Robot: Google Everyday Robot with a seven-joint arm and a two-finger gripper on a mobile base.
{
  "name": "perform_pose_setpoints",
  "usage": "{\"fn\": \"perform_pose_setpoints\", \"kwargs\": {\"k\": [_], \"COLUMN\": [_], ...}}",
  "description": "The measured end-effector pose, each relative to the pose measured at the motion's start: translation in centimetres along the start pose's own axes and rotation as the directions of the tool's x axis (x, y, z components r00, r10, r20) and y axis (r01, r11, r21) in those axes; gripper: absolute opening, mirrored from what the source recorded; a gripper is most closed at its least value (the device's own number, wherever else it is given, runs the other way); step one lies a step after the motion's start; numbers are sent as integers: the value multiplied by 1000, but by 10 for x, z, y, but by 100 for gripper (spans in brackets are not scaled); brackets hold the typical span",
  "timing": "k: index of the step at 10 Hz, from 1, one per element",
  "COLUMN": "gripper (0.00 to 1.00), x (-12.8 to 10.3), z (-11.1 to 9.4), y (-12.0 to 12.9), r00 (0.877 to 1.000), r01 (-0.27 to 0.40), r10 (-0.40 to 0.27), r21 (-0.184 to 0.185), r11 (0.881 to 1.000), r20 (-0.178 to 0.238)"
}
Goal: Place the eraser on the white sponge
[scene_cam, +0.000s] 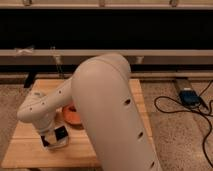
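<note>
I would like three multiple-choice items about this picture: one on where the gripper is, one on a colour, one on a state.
1. Where is the gripper?
A. Low over the near left part of the wooden table
B. Above the floor on the right
C. High up at the dark window

2. What colour is the object behind the gripper?
A. Blue
B. Orange
C. Green

3. How does the cable lie?
A. Coiled on the table
B. Hanging from the arm
C. Loose on the floor, right of the table

Answers:
1 A, it hangs just above the wood at the left front.
2 B, an orange shape shows beside the arm.
3 C, it curves over the speckled floor.
</note>
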Motion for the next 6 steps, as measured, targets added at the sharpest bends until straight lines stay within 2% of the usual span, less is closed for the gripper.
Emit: {"fn": "perform_pose_setpoints", "kwargs": {"k": [4, 6], "gripper": [74, 74], "x": [1, 7], "z": [-4, -8], "y": [1, 0], "r00": [1000, 1000], "r01": [18, 6], "r10": [-18, -6], "r21": [-18, -17], "r11": [1000, 1000], "r20": [7, 13]}}
